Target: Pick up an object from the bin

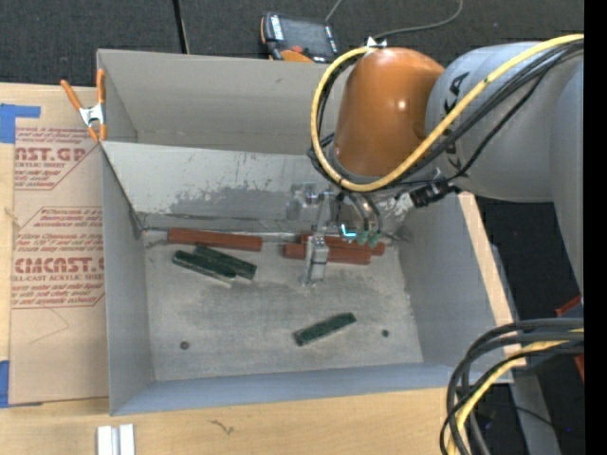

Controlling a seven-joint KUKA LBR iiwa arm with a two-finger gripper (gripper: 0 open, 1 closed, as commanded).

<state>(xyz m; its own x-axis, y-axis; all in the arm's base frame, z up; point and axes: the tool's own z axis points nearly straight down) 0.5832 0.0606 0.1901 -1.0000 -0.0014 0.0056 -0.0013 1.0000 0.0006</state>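
The pincer [314,268] hangs low in the bin [218,102], under the arm's orange cover [384,112], at the back of the floor where it meets the rear wall. Whether it is apart or together cannot be told from this view.

A red bar [360,251] lies flat right at the pincer, running left to right in the view. The pincer's metal crosses in front of the bar's left part, so one short end shows to its left and the longer end to its right. Whether the pincer touches the bar cannot be told.

A second red bar [216,242] lies in line with the first, well to the left of the pincer in the view. Just in front of that one lies a dark green bar [214,263], slightly slanted. Another green bar [324,329] lies apart from the pincer, toward the front of the bin and a little to its right, also slanted.
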